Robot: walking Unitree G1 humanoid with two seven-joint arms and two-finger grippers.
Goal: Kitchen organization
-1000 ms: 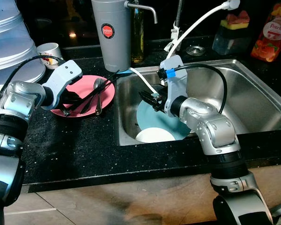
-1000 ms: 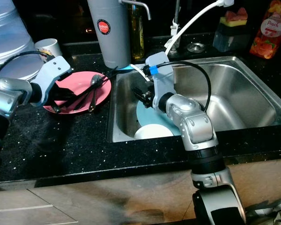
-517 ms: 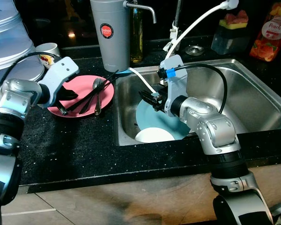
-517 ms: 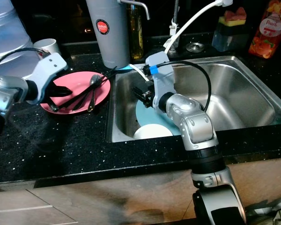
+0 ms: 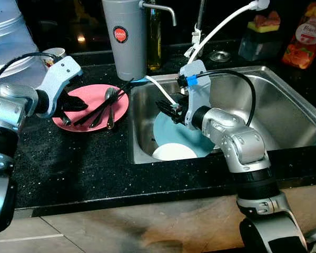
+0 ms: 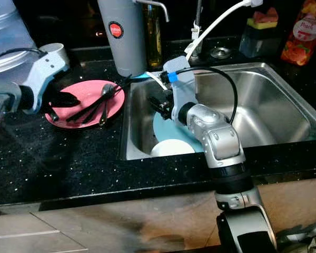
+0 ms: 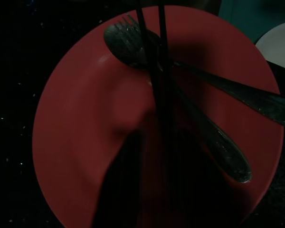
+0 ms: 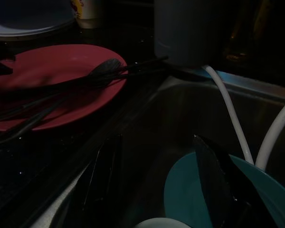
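On the dark counter to the left of the sink, the left gripper [image 5: 67, 108] hovers at the near-left rim of the pink plate [image 5: 89, 95], its black fingers parted and holding nothing. Just beyond those fingertips, across the plate, lie the black chopsticks [image 5: 102, 104], a fork [image 5: 108, 95] and a spoon [image 5: 111, 117], crossed over one another with the chopstick tips reaching past the plate's far edge toward the grey flask [image 5: 125, 37].

To the right, down in the steel sink [image 5: 284, 105], the right gripper [image 5: 167, 109] sits at the upper edge of the teal plate [image 5: 171, 134], which leans in the basin with a white bowl [image 5: 174, 153] just below it. In the dim wrist view its fingers appear spread, one lying over the teal plate, but whether they actually pinch the rim I cannot tell.

The step in hand looks like gathering the dirty cutlery and plates. The left arm seems poised to reach in for the utensils. That next move calls for lowering the fingers flat to the plate and closing on one thin handle where it crosses free of the others, without skidding the plate along the counter.
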